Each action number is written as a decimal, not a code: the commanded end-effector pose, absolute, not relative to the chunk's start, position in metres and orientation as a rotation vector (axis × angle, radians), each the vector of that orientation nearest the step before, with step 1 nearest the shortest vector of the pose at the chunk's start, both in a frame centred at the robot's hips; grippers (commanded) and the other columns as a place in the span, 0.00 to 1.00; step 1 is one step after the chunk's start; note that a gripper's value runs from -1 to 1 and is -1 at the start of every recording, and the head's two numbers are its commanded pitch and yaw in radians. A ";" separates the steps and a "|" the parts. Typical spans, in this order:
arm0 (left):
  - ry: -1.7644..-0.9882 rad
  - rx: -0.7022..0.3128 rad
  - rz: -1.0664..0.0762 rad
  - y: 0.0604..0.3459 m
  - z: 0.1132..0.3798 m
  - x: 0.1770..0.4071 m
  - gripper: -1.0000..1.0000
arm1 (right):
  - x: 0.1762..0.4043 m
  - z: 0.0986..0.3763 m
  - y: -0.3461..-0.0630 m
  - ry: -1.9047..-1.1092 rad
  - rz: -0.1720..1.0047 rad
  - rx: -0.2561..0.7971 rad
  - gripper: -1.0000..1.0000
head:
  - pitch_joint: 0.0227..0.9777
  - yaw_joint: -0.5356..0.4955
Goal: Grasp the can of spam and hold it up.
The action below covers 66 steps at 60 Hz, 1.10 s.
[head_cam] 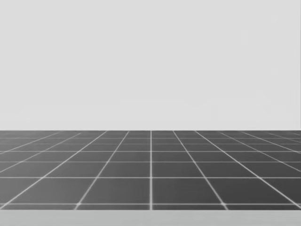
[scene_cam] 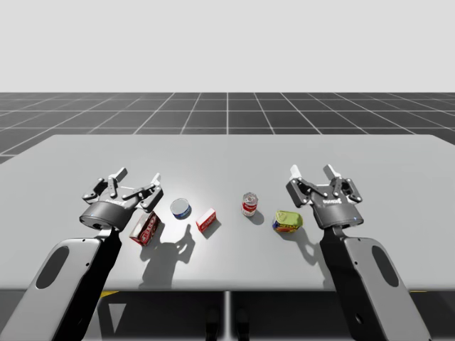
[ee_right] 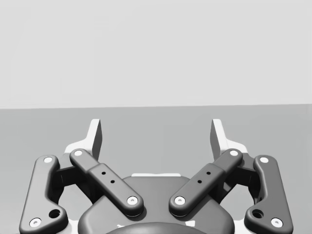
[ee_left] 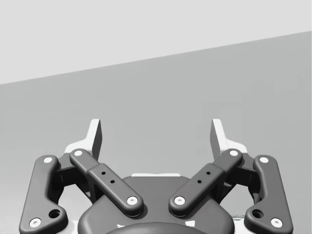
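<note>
Target can: green-yellow-blue can [scene_cam: 288,221], squat and rounded, probably the task's one, though hard to be sure from up here. Lying on the table [scene_cam: 227,153], right of the middle, toward the front edge, untouched.
Right gripper [scene_cam: 311,171]: spread wide, nothing between the fingers [ee_right: 96,134]. Parked just beside the green-yellow-blue can on the side of the table's right edge, tips aimed at the far edge.
Left gripper [scene_cam: 138,176]: spread wide as well, empty. Hanging toward the front-left corner, wrist over one end of the red box [scene_cam: 144,228].
Row toward the front edge, left to right: red box, blue-and-white can [scene_cam: 180,207] upright, small red-and-white box [scene_cam: 207,221], red-and-white can [scene_cam: 249,204] upright, then the green-yellow-blue can.
Head view: dark gridded floor [head_cam: 150,169] under a pale backdrop.
</note>
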<state>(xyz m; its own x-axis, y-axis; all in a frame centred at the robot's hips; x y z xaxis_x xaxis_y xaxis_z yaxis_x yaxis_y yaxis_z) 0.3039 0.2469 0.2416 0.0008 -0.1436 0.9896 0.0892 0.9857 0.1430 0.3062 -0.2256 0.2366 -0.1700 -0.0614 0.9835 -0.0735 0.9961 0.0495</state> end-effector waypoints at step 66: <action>-1.563 0.066 -0.224 0.241 0.239 0.305 0.00 | 0.308 0.240 -0.228 -1.714 0.058 0.073 0.00 | 0.81 0.30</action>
<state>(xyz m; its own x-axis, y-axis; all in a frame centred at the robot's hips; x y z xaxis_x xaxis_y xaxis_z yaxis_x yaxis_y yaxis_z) 0.3045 0.2434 0.2396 -0.0056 -0.1780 0.9840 0.0949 0.9795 0.1778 0.3076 -0.2269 0.2395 -0.1422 -0.0240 0.9895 -0.0866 0.9962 0.0117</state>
